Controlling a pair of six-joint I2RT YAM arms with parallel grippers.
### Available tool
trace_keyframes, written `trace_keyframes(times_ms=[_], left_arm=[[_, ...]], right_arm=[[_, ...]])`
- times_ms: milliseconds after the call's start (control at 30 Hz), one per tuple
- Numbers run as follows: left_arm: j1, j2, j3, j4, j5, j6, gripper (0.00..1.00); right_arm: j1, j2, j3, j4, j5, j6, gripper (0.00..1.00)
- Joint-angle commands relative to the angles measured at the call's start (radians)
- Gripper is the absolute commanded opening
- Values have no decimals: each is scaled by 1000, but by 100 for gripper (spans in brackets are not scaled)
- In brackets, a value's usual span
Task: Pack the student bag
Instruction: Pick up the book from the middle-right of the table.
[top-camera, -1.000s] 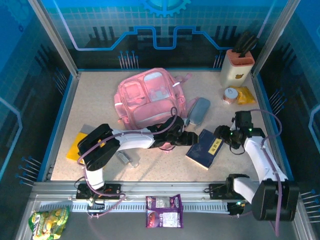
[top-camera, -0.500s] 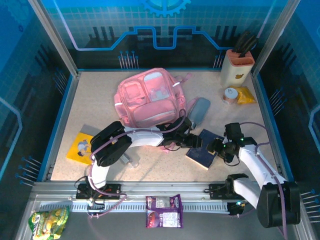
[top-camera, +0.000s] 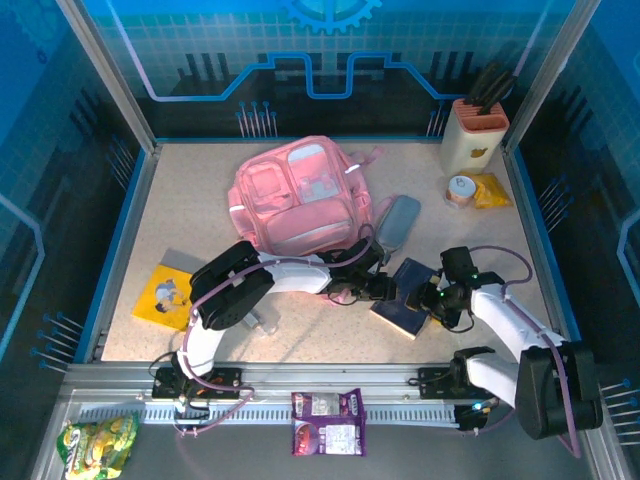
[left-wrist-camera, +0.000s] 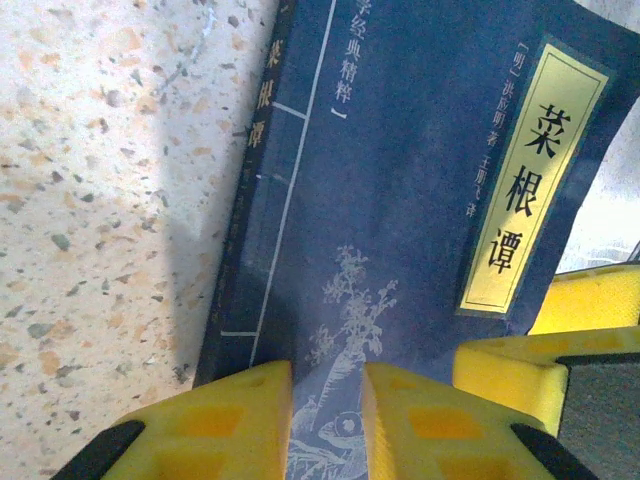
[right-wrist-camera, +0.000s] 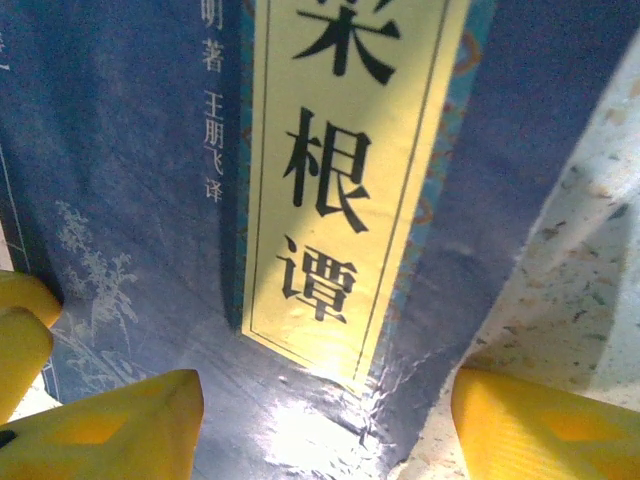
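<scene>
Blue book (top-camera: 405, 297) on speckled surface (top-camera: 300, 345), pink backpack (top-camera: 297, 195) beside book, left hand (left-wrist-camera: 328, 420) over book, narrow gap, grip unclear, right hand (right-wrist-camera: 325, 425) wide open astride book corner

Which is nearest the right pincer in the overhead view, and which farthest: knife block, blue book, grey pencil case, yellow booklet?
From the right pincer:
1. Blue book, directly beneath it.
2. Grey pencil case, just behind, slightly left.
3. Knife block, back right corner.
4. Yellow booklet, far left side.
</scene>
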Motion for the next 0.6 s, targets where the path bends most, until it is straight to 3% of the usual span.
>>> trace_keyframes(times_ms=[0, 567], left_arm=[[-6, 33, 15, -30, -12, 1, 25], [-6, 37, 9, -70, -41, 27, 25]], right_arm=[[38, 12, 6, 4, -42, 1, 66], [26, -108, 86, -36, -145, -36, 58]])
